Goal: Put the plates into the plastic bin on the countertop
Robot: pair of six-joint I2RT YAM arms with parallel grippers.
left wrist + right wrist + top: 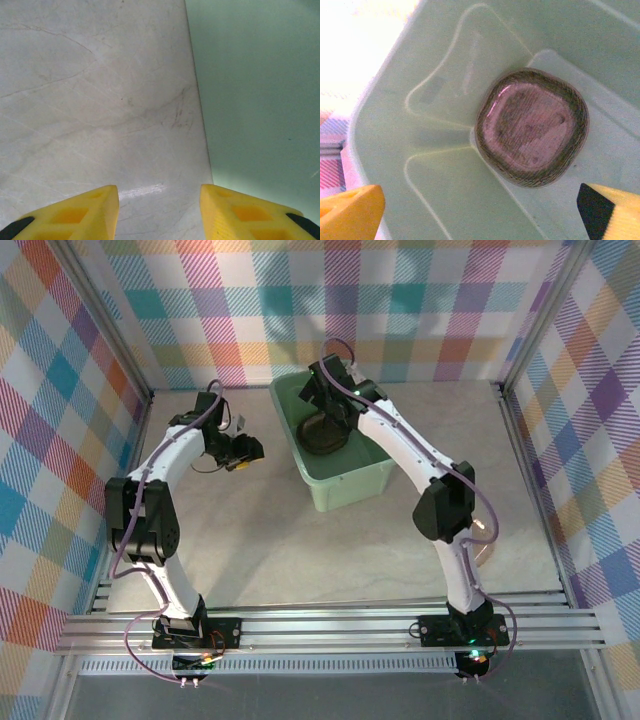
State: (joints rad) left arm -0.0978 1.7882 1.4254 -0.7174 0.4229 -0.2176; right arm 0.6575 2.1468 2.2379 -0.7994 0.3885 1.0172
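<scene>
Parted jaws above countertop [95,95], beside bin [260,100]

One plastic bin [345,490], one stack of plates [532,132] too merged to count, one countertop [300,560], two arms [175,455].

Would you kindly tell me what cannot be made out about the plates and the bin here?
- Right wrist: the number of stacked plates; their rims blur together.
- Top external: part of the plates, hidden by the right arm.
- Left wrist: the plastic bin's rim, cut off by the edge.

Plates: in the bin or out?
In. The stacked brown plates lie flat on the floor of the mint-green bin, and the right hand hangs open above them, holding nothing.
</scene>
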